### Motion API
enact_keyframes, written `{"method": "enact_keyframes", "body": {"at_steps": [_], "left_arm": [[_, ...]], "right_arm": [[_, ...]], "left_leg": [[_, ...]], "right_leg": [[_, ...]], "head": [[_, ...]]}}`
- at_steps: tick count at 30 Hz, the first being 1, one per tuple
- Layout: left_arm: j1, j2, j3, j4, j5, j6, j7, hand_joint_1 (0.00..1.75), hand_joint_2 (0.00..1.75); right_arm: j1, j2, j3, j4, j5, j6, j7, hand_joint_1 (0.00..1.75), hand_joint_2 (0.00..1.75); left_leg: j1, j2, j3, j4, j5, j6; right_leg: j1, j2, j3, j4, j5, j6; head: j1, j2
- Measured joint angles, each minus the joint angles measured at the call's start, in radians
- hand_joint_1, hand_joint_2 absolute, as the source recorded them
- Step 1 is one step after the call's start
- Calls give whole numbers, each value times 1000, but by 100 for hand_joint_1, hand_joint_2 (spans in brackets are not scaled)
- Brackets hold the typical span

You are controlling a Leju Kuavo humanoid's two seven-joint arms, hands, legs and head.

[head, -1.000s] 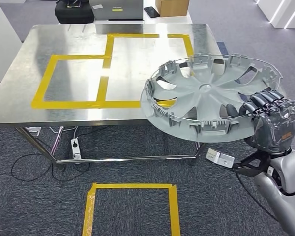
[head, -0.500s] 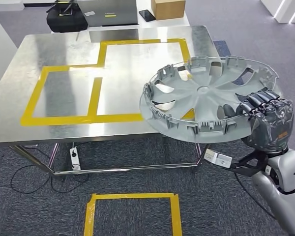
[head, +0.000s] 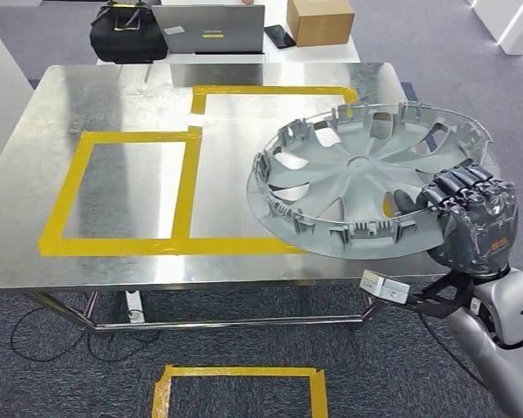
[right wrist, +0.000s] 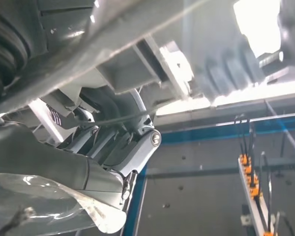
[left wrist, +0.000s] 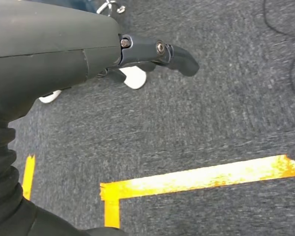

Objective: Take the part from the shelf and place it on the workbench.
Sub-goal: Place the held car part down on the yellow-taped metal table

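Observation:
The part is a large silver wheel cover (head: pixel 357 170) with several spokes and clips round its rim. My right hand (head: pixel 472 218) grips its near right rim and holds it level above the right part of the steel workbench (head: pixel 133 96). Yellow tape marks two adjoining squares (head: pixel 186 178) on the bench top, and the cover hangs over the right one. The right wrist view looks up past the cover's underside (right wrist: pixel 112 59). My left hand (left wrist: pixel 83 54) hangs low over grey carpet with its fingers straight and nothing in it.
Behind the bench stand a black bag (head: pixel 127 30), a laptop (head: pixel 209 28), a phone (head: pixel 280 37) and a cardboard box (head: pixel 319 19). A yellow tape square (head: pixel 239 392) marks the carpet in front. A power strip (head: pixel 133 305) and cables lie under the bench.
The whole picture has shifted down, so the camera has come closer to the bench. The cover now hangs further over the bench top, still held by my right hand.

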Motion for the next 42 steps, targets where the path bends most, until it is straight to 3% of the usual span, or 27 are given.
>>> {"method": "enact_keyframes", "body": {"at_steps": [1, 2, 3, 5, 6, 7, 9, 12, 14, 16, 17, 18, 20, 22, 23, 26, 28, 31, 32, 33, 34, 36, 37, 39, 42], "left_arm": [[2, -1, 0, 0, -1, 0, 0, 0, 175], [6, -2, 0, 1, -2, 0, 0, 0, 175], [8, -3, 0, 2, -4, 0, 0, 0, 175], [11, -4, 0, 3, -6, 0, 0, 0, 175], [10, -5, 0, 3, -7, 0, 0, 0, 175], [9, -4, 0, 3, -8, 0, 0, 0, 175], [8, -5, 0, 4, -9, 0, 0, 0, 175], [2, -4, 0, 4, -10, 0, 2, 0, 175], [-5, -4, 0, 4, -12, 0, 5, 0, 175], [-7, -4, 0, 4, -16, -1, 7, 0, 175], [-5, -4, 0, 4, -18, -2, 8, 0, 175], [-4, -4, 0, 4, -20, -3, 9, 0, 175], [-4, -4, 0, 4, -22, -5, 9, 0, 175], [-7, -5, 0, 5, -25, -7, 8, 0, 175], [-8, -6, 0, 5, -26, -8, 8, 0, 175], [-8, -9, -1, 6, -30, -13, 5, 0, 175], [-8, -9, -1, 6, -31, -19, 1, 0, 175], [-11, -10, -4, 6, -32, -32, -3, 0, 175], [-12, -11, -5, 6, -33, -37, -6, 0, 175], [-11, -11, -6, 6, -33, -43, -9, 0, 175], [-11, -11, -6, 6, -32, -51, -13, 0, 175], [-11, -11, -7, 6, -31, -72, -25, 0, 175], [-12, -11, -7, 6, -30, -81, -30, 0, 175], [-12, -12, -7, 6, -30, -95, -38, 0, 175], [-11, -10, -8, 6, -31, -100, -41, 0, 175]], "right_arm": [[0, 2, 6, 6, 3, 5, -1, 175, 175], [0, 4, 14, 14, 7, 11, -1, 175, 175], [0, 6, 22, 22, 11, 18, -1, 175, 175], [-1, 11, 39, 40, 19, 29, -1, 175, 175], [-1, 13, 48, 50, 21, 33, 0, 175, 175], [-2, 15, 55, 58, 23, 36, 1, 175, 175], [-9, 19, 67, 68, 26, 38, 2, 175, 175], [-21, 22, 81, 74, 38, 47, 9, 175, 175], [-27, 28, 94, 84, 45, 54, 17, 175, 175], [-33, 37, 111, 99, 50, 65, 22, 175, 175], [-36, 42, 121, 109, 52, 73, 25, 175, 175], [-40, 48, 133, 120, 53, 83, 26, 175, 175], [-52, 61, 159, 146, 54, 107, 29, 175, 175], [-64, 71, 182, 170, 54, 126, 31, 175, 175], [-71, 75, 192, 181, 54, 136, 32, 175, 175], [-97, 85, 227, 218, 54, 183, 33, 175, 175], [-116, 96, 257, 254, 52, 219, 34, 175, 175], [-142, 123, 307, 330, 43, 254, 41, 175, 175], [-146, 132, 324, 358, 40, 262, 44, 175, 175], [-147, 141, 340, 382, 35, 272, 48, 175, 175], [-150, 148, 352, 403, 28, 288, 51, 175, 175], [-165, 164, 373, 455, 8, 335, 62, 175, 175], [-175, 172, 382, 488, -2, 357, 69, 175, 175], [-189, 188, 399, 558, -16, 382, 82, 175, 175], [-198, 206, 417, 628, -22, 380, 88, 175, 175]], "left_leg": [[0, -1, 11, -5, -7, 1], [-1, -2, 23, -6, -16, 2], [0, -4, 37, -6, -26, 1], [1, -9, 66, -7, -46, -4], [0, -12, 73, -6, -53, -8], [0, -15, 75, -5, -56, -12], [-1, -17, 67, -3, -55, -19], [-3, -12, 54, 16, -70, -32], [0, -5, 11, 103, -108, -44], [7, -1, -58, 232, -145, -52], [9, 0, -84, 272, -145, -55], [12, 0, -95, 278, -125, -56], [16, 1, -71, 184, -41, -57], [15, 2, -29, 72, 10, -56], [14, 2, -19, 42, 12, -54], [13, 2, -19, 26, 1, -40], [15, 2, -15, 19, 4, -27], [12, 3, -12, 17, 4, -14], [9, 3, -12, 17, 2, -12], [7, 2, -10, 17, 1, -11], [4, 1, -8, 17, 0, -9], [0, 0, -1, 17, -3, -9], [-3, -1, 0, 19, -5, -11], [-5, -1, -4, 19, -6, -18], [-3, 0, -7, 24, -11, -35]], "right_leg": [[0, 0, -52, 63, -5, 1], [0, 0, -91, 96, 11, 2], [0, 0, -113, 89, 54, 3], [0, -1, -120, 3, 171, 2], [2, 0, -114, -35, 214, 2], [4, -1, -108, -60, 233, -1], [10, 0, -102, -70, 229, -11], [2, 1, -73, -123, 193, -31], [-3, 1, -49, -155, 175, -40], [-3, 0, -41, -155, 173, -43], [-3, 0, -37, -155, 170, -43], [-3, 0, -30, -154, 167, -43], [-4, 0, -15, -154, 159, -38], [-2, 0, -9, -154, 152, -27], [0, 0, -10, -153, 151, -20], [1, 0, -19, -157, 153, -3], [0, -1, -37, -128, 135, 3], [2, -1, -139, 60, 63, 4], [3, -1, -176, 118, 51, 3], [4, -1, -196, 141, 58, 0], [5, -1, -196, 124, 85, -4], [10, -2, -149, 0, 164, -18], [13, -2, -119, -64, 189, -26], [19, -4, -87, -129, 200, -34], [17, -3, -80, -143, 203, -40]], "head": [[2, 0], [2, 0], [3, 0], [2, 0], [2, 0], [2, 0], [0, 0], [-2, 0], [-2, 0], [-4, 0], [-4, 0], [-5, 0], [-5, 0], [-6, 0], [-7, 0], [-7, 0], [-5, 0], [2, 0], [2, 0], [3, 0], [3, 0], [3, 0], [2, 0], [0, 0], [-2, 0]]}}
